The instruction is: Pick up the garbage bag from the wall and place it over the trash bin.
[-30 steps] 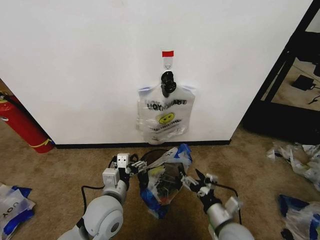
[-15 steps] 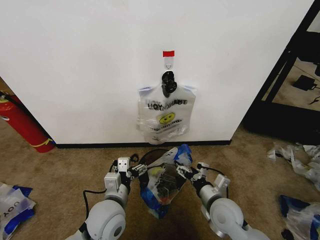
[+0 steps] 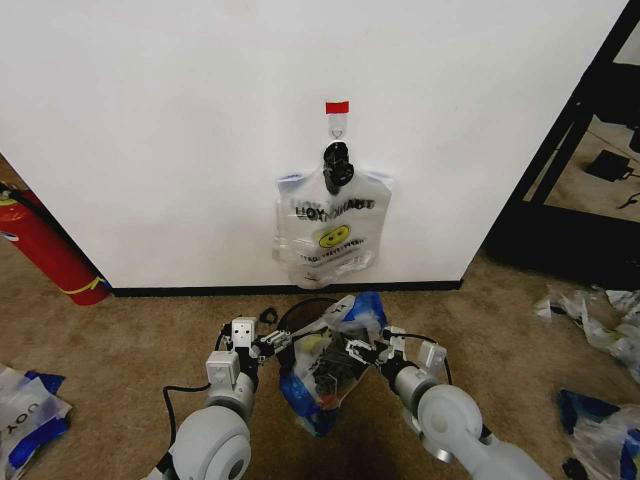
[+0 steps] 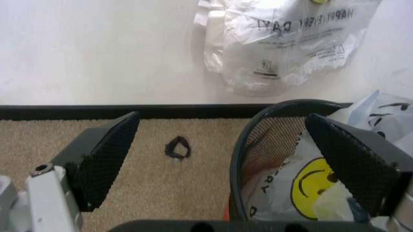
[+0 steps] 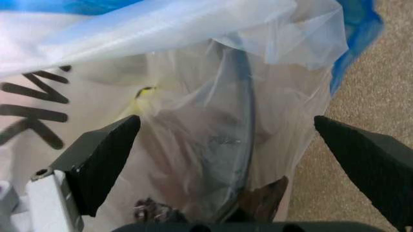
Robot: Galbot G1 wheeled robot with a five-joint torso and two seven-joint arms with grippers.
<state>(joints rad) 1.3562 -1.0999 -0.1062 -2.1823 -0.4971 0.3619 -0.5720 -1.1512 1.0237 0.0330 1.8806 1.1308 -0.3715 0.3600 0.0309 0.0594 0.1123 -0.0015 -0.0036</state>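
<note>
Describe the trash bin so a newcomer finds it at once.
Start at the white wall and drop below the bundle of smiley bags hanging from its hook. On the carpet between the two grippers stands the trash bin, round black wire mesh, draped with a see-through blue-edged garbage bag.

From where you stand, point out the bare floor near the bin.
Bare carpet lies between the fire extinguisher and the trash bin, and more between the bin and the black shelf. Around the bin it is crowded: the garbage bag, left gripper and right gripper, both open.
</note>
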